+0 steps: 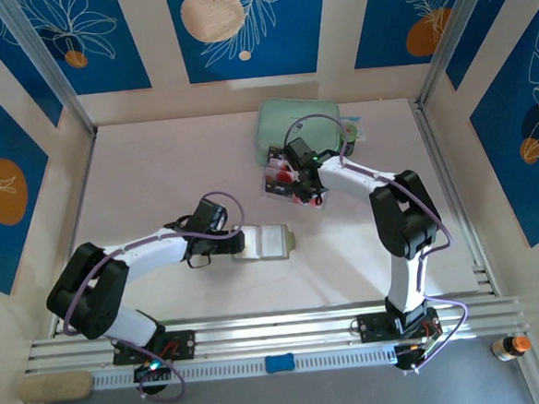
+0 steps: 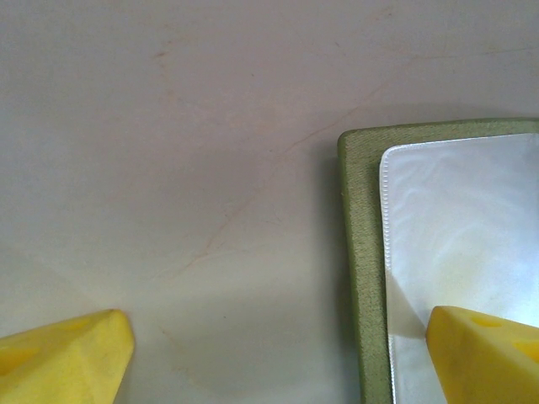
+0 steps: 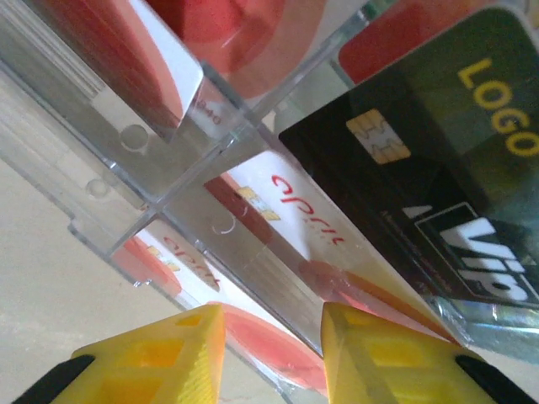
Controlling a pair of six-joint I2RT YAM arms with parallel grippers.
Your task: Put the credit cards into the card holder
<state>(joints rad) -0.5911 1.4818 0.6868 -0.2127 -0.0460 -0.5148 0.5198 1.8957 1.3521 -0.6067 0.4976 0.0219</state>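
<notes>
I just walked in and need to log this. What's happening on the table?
The right gripper is at the clear tray, its fingers either side of a red-and-white credit card; whether it grips isn't clear. The left gripper is open at the unfolded olive-green card holder, one finger over its clear pocket.

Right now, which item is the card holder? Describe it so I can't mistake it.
On the pale table, look near the middle, at the tip of the left gripper. The card holder lies there open and flat: an olive-green border around a shiny greyish pocket, unlike the larger mint-green case and the clear tray of credit cards farther back.
</notes>
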